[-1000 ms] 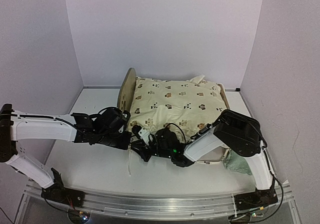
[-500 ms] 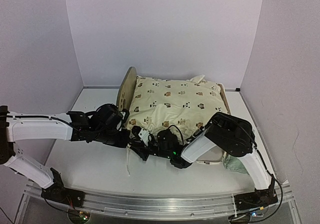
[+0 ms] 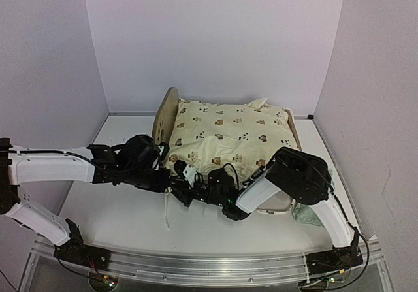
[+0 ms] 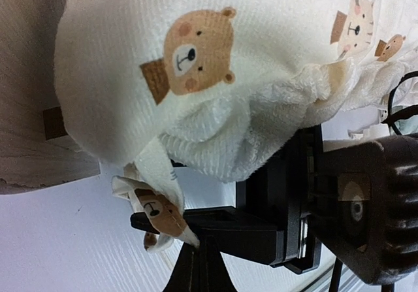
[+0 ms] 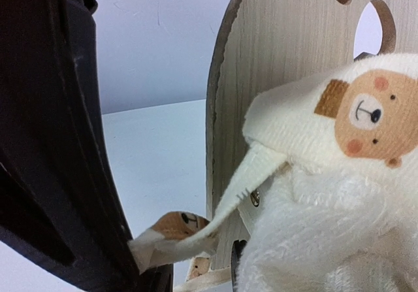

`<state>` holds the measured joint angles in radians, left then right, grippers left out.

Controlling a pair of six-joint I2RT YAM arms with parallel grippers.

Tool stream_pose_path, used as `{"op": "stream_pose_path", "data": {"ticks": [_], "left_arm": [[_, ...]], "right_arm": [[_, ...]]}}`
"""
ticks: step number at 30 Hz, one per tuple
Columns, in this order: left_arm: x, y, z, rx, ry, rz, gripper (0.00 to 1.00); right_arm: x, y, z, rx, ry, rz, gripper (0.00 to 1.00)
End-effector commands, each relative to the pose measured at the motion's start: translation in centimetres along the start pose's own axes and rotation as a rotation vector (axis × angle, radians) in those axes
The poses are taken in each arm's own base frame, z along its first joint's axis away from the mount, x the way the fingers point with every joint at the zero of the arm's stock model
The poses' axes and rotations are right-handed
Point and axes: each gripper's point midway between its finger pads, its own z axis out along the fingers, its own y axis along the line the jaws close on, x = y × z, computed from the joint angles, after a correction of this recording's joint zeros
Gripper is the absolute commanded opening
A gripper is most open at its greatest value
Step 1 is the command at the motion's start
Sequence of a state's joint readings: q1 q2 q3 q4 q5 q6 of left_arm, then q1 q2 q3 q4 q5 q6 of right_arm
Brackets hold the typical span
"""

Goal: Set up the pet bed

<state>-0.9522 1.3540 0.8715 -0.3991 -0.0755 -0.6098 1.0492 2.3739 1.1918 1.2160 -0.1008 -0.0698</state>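
Over the worktop [image 3: 117,207], in the top view, the pet bed [image 3: 167,112] stands mid-table toward the back. Its arched end is on the left, and the cream bear-print cushion [image 3: 228,132] lies across it. Both arms meet at the cushion's near-left corner, the left gripper [image 3: 174,176] just beside the right gripper [image 3: 196,189]. From up here I cannot tell how far either is open. A mint pillow [image 3: 308,213] peeks out by the right arm.

From the left wrist, the cushion corner bulges overhead and its tie [image 4: 160,210] hangs down to the left gripper's black fingers. The left gripper looks shut.

From the right wrist, the tie runs straight from the corner to a dark finger [image 5: 59,142], close beside the headboard [image 5: 287,63]. The left gripper therefore seems pinched on the tie's end.

I judge the step to be fastening this corner to the frame. Done well, the pull is gentle and along the tie, toward the headboard's foot. The right gripper should steady the corner so the cushion does not slide off the bed.
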Motion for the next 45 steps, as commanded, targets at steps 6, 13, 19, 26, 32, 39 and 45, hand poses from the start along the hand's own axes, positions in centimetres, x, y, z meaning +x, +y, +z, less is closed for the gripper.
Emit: {"op": "stream_pose_path", "data": {"ticks": [6, 13, 19, 26, 32, 39, 45], "left_arm": [[-2.5, -2.7, -1.3, 0.121, -0.066, -0.049, 0.00], [-2.6, -3.0, -1.6, 0.138, -0.067, -0.061, 0.00], [-2.5, -3.0, -1.5, 0.136, -0.063, -0.065, 0.00], [-2.3, -2.8, -1.6, 0.134, -0.061, -0.066, 0.00], [-2.1, -2.3, -2.4, 0.104, -0.054, -0.035, 0.21], [-1.7, 0.4, -4.3, -0.052, -0.022, -0.026, 0.84], [0.4, 1.5, -3.6, -0.076, 0.040, 0.000, 0.84]], "right_arm": [[-2.2, -2.8, 1.1, 0.107, -0.107, 0.023, 0.32], [-2.4, -3.1, 1.4, 0.117, -0.117, 0.047, 0.23], [-2.8, -3.1, 1.4, 0.114, -0.127, 0.082, 0.13], [-2.7, -3.5, 1.2, 0.139, -0.126, 0.122, 0.00], [-2.1, -3.4, 0.6, 0.141, -0.105, 0.153, 0.00], [-1.5, -4.0, -0.3, 0.182, -0.087, 0.175, 0.00], [-1.5, -4.3, -0.7, 0.205, -0.085, 0.209, 0.00]]}}
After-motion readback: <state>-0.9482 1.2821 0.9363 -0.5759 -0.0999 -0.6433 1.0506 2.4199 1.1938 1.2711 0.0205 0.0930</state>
